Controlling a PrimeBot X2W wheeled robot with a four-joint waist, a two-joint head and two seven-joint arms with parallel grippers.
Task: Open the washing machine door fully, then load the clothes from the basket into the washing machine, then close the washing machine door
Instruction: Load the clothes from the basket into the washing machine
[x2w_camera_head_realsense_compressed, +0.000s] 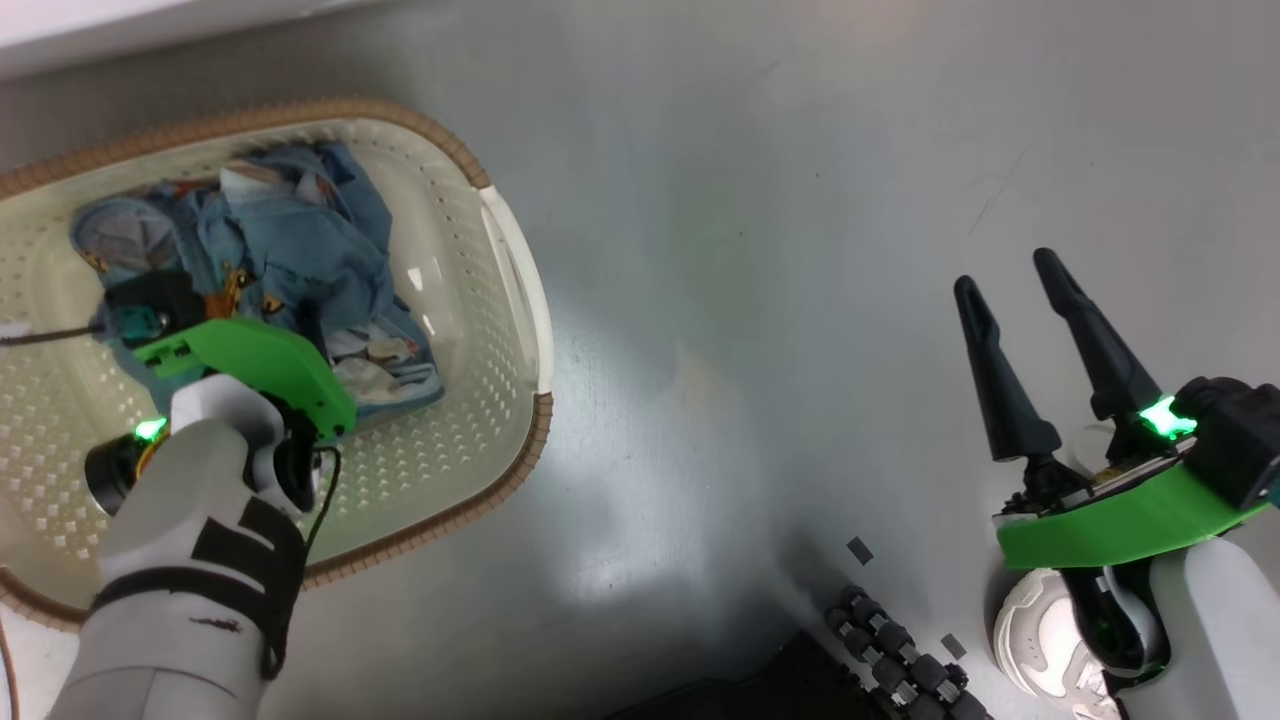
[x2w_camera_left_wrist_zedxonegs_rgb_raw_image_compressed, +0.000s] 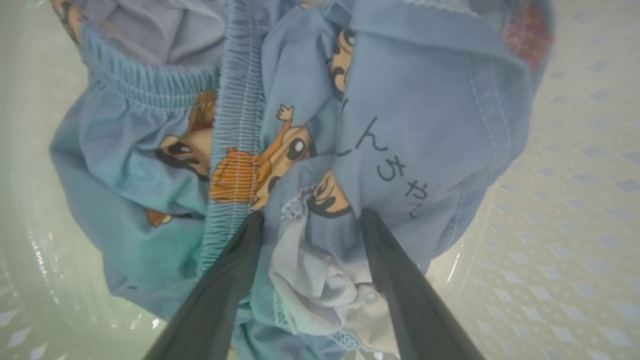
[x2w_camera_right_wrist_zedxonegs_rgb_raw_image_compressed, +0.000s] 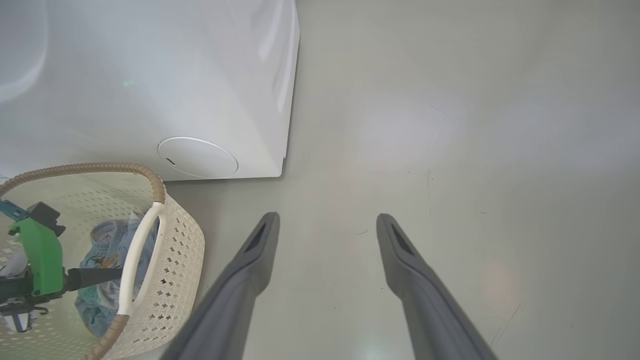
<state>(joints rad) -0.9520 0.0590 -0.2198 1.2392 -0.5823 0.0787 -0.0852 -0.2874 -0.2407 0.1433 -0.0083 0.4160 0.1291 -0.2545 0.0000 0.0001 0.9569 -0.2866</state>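
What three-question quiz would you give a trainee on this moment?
1. True or false: the left gripper is in the basket, open, with clothes between its jaws.
2. Pick one. The right gripper is: A) open over bare floor; B) in the basket; C) shut on clothes.
3. Fill in: in the right wrist view, the basket stands beside the white ___.

Key: 1 true. 2 A. 3 washer.
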